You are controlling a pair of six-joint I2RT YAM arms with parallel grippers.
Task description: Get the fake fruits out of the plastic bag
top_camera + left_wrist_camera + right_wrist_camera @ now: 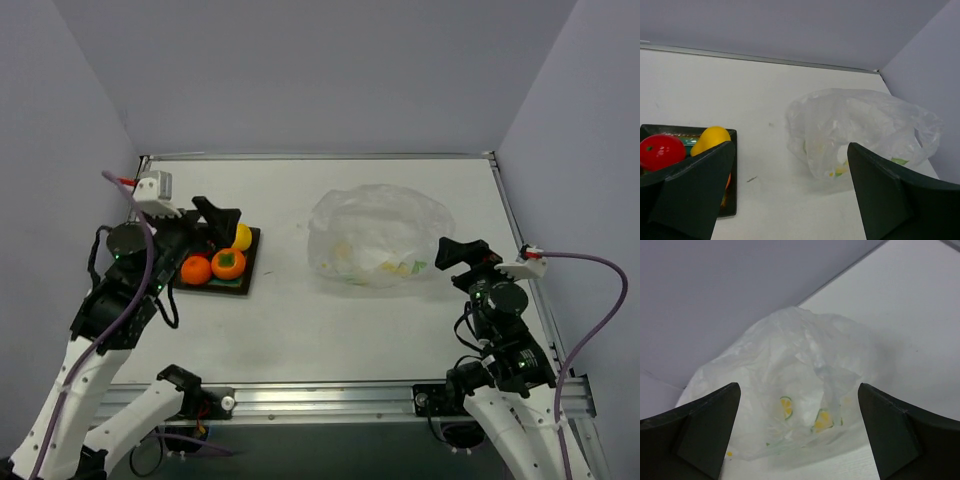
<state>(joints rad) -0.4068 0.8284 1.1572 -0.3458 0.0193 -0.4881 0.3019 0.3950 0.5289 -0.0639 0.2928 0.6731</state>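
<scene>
The plastic bag (378, 235) lies crumpled at centre right, whitish and see-through. It also shows in the left wrist view (860, 127) and the right wrist view (800, 365). Small yellow and green marks are printed on it. A red fruit (196, 269), an orange fruit with a green calyx (228, 263) and a yellow fruit (242, 236) sit on the dark square plate (243, 285). My left gripper (222, 222) is open and empty above the plate. My right gripper (452, 258) is open and empty just right of the bag, pointing at it.
The white table ends at a metal rail (320, 156) at the back, with grey walls on three sides. The plate's near corner (729, 210) lies by my left finger (690, 185). A small dark mark (751, 178) is on the table.
</scene>
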